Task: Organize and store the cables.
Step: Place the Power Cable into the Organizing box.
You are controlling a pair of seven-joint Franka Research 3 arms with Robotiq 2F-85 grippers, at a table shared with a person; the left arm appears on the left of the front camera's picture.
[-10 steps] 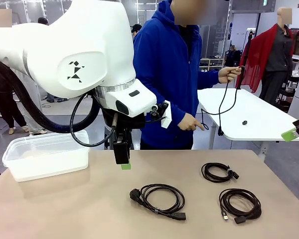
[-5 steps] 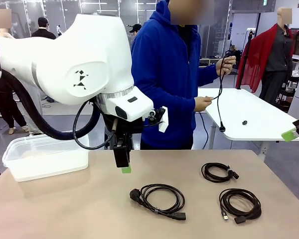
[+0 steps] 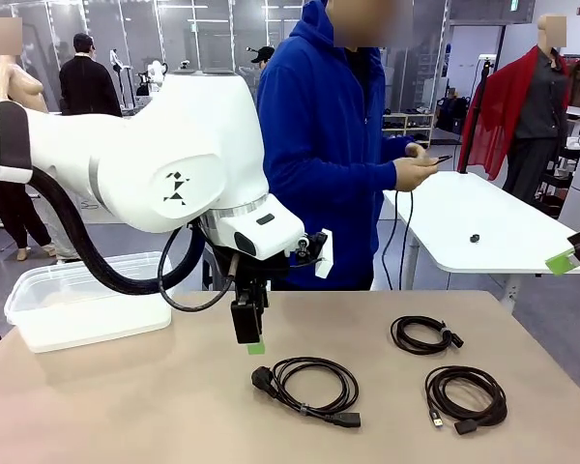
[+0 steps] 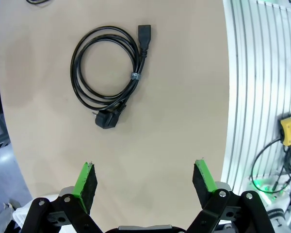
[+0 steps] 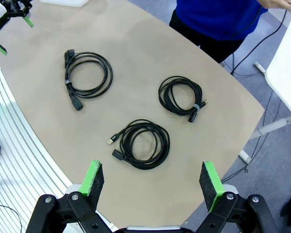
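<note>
While hovering well above the table (image 3: 126,406) with fingers spread wide and empty, sitting the left gripper (image 4: 145,180) just short of the nearest cable (image 4: 135,76), not touching it yet. Holding the right gripper (image 5: 153,180) high off the table's right side, fingers equally wide, gripping nothing. Seeing three coiled cables lying loose and apart: nearest at centre, second cable (image 3: 450,338) behind right, third cable (image 3: 485,414) front right. Seeing a clear bin (image 3: 87,300) at the left edge, showing no cable inside. Judging the task as barely starting: storing all three pending, plus a fourth cord (image 3: 403,232) hanging from the person's hands (image 3: 420,166).
</note>
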